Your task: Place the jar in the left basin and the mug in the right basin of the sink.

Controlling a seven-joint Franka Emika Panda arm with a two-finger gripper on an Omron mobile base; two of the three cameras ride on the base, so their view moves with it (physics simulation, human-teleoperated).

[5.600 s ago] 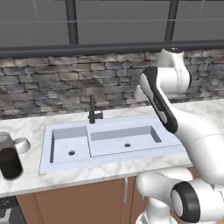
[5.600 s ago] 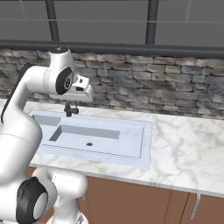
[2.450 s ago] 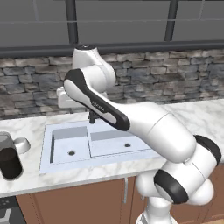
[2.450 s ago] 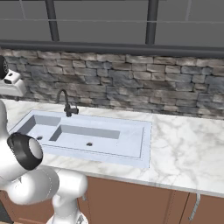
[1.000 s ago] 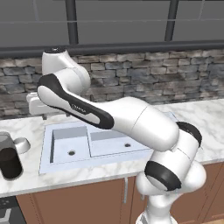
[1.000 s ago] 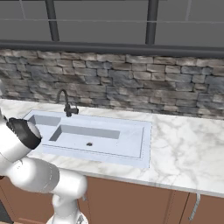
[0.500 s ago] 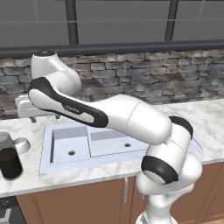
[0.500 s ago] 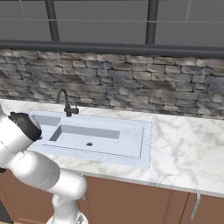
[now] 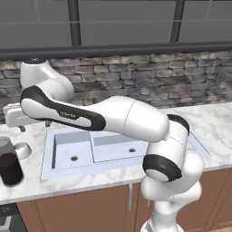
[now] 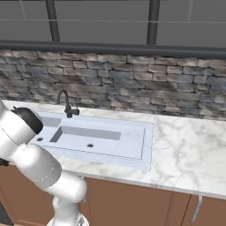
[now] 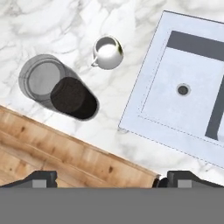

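Hovering above the counter to the left of the sink (image 9: 122, 149), the gripper (image 11: 107, 177) looks straight down with its two dark fingertips (image 11: 40, 177) spread as wide as they go and nothing between them. From its base at the front right, the white arm stretches across the sink and ends in a pale hand block near the stone wall, above the mug.

Taking the sink as the landmark: the jar (image 9: 10, 161) stands upright on the marble to its left, close to the counter's front edge, dark in its lower part and greyish clear at the top. The mug (image 9: 21, 150) sits just beside the jar, between it and the sink's left rim and a little farther back; the two look near each other but apart in the hand view, where the jar (image 11: 59, 86) and mug (image 11: 107, 52) show from overhead.

Within the sink, the left basin (image 9: 70, 152) is the squarish one nearest the mug, its round drain showing. The right basin (image 9: 129, 146) lies beyond it, wider. A thin dark faucet (image 10: 66, 104) stands at the sink's rear edge.
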